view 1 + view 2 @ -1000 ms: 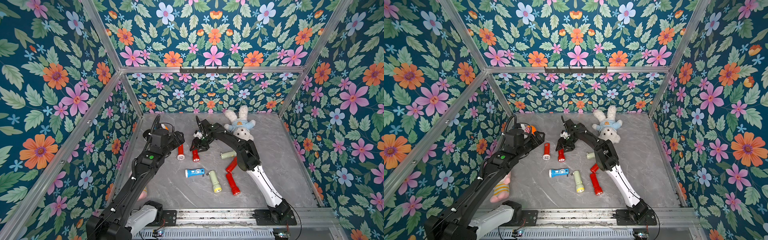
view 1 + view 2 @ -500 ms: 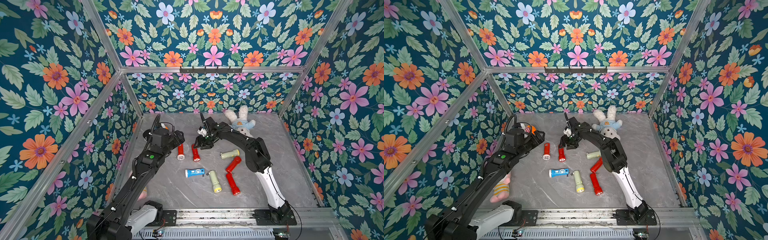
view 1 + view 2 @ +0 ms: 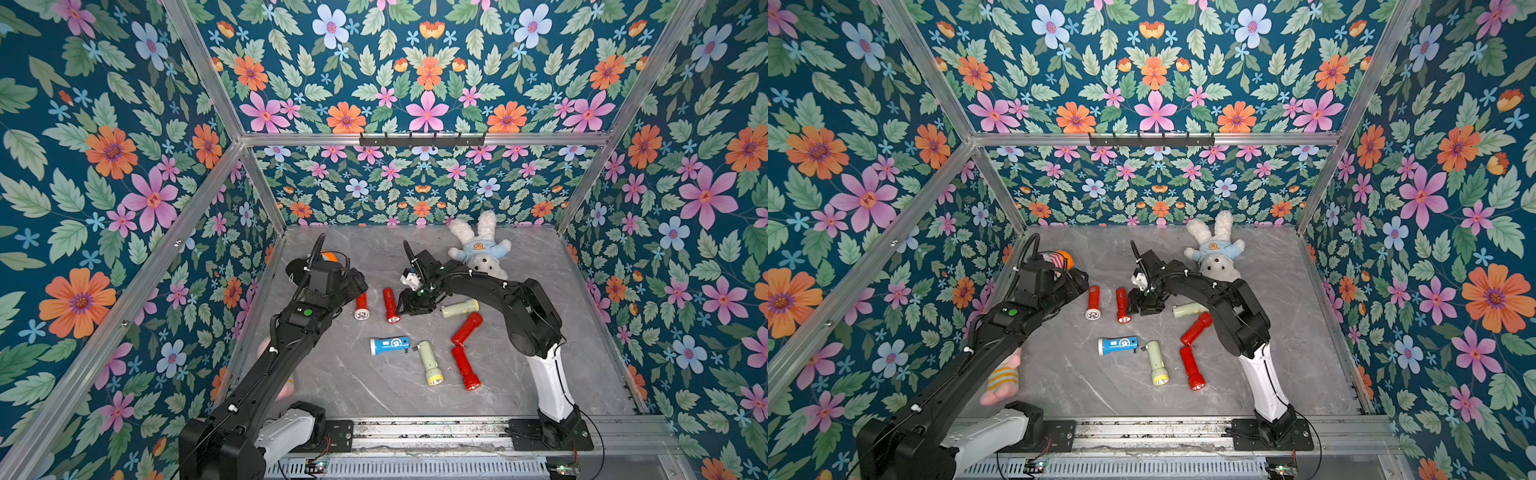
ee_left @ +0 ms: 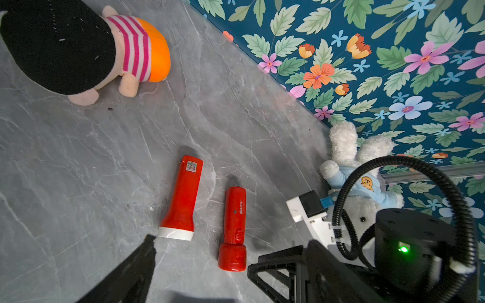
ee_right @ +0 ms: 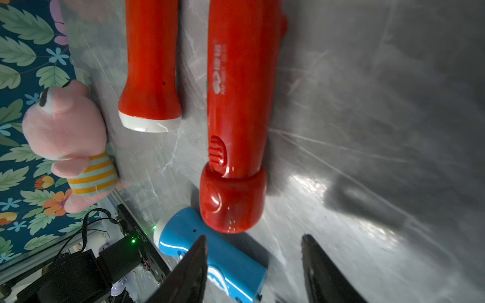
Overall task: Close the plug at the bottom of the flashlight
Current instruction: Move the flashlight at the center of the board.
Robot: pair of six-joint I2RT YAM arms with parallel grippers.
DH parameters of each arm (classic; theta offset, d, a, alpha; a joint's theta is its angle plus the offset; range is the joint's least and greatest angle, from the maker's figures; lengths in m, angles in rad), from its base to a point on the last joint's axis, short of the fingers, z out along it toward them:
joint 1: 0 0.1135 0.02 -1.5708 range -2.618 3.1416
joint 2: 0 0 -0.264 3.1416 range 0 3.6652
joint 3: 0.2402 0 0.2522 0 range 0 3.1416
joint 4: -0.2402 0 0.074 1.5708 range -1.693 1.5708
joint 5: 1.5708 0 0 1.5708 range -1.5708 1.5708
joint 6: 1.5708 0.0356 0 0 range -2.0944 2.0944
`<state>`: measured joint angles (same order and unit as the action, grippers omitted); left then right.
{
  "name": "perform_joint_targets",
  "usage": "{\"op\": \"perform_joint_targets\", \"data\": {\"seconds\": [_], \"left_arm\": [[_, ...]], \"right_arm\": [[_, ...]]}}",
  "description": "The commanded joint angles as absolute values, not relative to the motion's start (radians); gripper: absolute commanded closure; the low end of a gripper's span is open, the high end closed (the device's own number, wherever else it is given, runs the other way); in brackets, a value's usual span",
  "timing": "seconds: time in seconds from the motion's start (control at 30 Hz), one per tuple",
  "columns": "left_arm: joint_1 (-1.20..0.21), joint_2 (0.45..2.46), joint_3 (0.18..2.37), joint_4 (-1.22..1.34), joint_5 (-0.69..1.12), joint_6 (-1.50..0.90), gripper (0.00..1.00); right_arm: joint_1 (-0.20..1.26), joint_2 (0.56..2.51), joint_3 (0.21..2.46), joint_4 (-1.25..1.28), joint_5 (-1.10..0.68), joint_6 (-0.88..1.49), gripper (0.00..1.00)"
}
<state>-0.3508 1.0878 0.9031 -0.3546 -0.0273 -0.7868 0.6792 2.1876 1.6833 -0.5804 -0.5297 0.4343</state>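
Flashlight: the red flashlight (image 3: 390, 301) is red all over. It has a slim barrel swelling to a rounded head, a ribbed slide switch just behind the head and raised lettering along the barrel.
Where it lies: flat on the grey marbled table (image 3: 332, 382), a little left of the middle, with its head toward the near edge and its tail toward the far wall.
Neighbours: a white-rimmed red flashlight (image 3: 360, 305) lies just to its left, roughly parallel and not touching. A blue flashlight (image 3: 389, 345) lies apart on its near side.
Tail plug: I can't make out whether it is shut.
Right gripper (image 5: 254, 237): low over the table, just right of the red flashlight's head.
Right fingers (image 5: 189, 270): spread partway with bare table between them, gripping nothing, tips short of the head.
Left gripper (image 3: 355, 286): hangs just left of the white-rimmed red flashlight's tail.
Left fingers (image 4: 136, 270): spread wide, nothing between them, touching nothing.
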Motion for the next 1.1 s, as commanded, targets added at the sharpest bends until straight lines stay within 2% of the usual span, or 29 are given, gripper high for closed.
{"op": "perform_joint_targets", "data": {"seconds": [0.0, 0.3, 0.47, 0.7, 0.9, 1.07], "left_arm": [[-0.348, 1.086, 0.901, -0.349, -0.025, -0.795, 0.08], [-0.345, 1.080, 0.882, -0.337, -0.001, -0.793, 0.07], [-0.341, 1.089, 0.877, -0.330, 0.012, -0.796, 0.07], [-0.337, 1.098, 0.867, -0.319, 0.027, -0.793, 0.07], [-0.334, 1.106, 0.877, -0.313, 0.037, -0.784, 0.06], [-0.333, 1.119, 0.902, -0.326, 0.024, -0.749, 0.02]], "right_arm": [[0.681, 2.222, 1.699, -0.499, -0.588, 0.446, 0.41], [0.686, 2.356, 1.871, -0.414, -0.672, 0.487, 0.40], [0.710, 2.439, 1.998, -0.461, -0.648, 0.496, 0.40], [0.712, 2.482, 2.060, -0.496, -0.624, 0.511, 0.40], [0.703, 2.388, 1.949, -0.435, -0.609, 0.499, 0.44], [0.696, 2.092, 1.654, -0.334, -0.364, 0.423, 0.43]]}}
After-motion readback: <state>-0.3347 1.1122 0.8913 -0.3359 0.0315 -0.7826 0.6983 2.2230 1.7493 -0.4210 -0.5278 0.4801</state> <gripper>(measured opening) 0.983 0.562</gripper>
